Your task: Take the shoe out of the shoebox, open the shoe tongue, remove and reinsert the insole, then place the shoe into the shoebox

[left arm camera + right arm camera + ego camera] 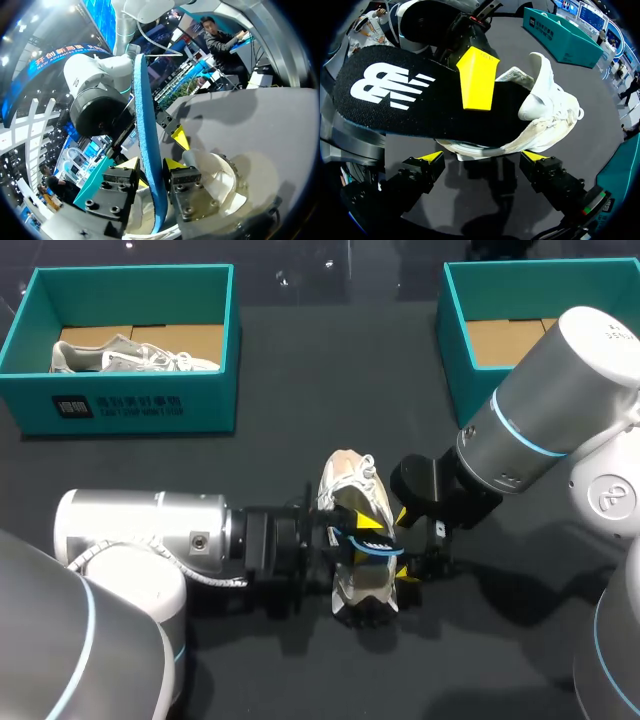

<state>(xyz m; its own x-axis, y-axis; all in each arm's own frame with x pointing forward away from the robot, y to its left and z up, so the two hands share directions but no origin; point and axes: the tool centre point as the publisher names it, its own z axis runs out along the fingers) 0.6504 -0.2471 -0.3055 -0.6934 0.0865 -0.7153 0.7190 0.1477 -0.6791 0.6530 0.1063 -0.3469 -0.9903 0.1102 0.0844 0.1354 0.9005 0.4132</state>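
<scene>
A pale sneaker (348, 490) lies on the dark table's middle, toe pointing away. Its black insole (410, 100), blue underneath (147, 150), sticks out of the shoe's (550, 105) opening. My left gripper (365, 538) comes in from the left, and the insole stands edge-on between its fingers (175, 164) with thin gaps either side, and my left gripper (151, 165) is closing on it. One of its yellow fingers (477, 80) lies on the insole's printed face. My right gripper (405, 546) sits just right of the shoe. That gripper (484, 157) is wide open and empty, the shoe just ahead of it.
A teal shoebox (130, 405) at the back left holds a second sneaker (130, 355). Another teal box (455, 350) stands at the back right, partly behind my right arm. Bare dark table lies between the boxes and along the front.
</scene>
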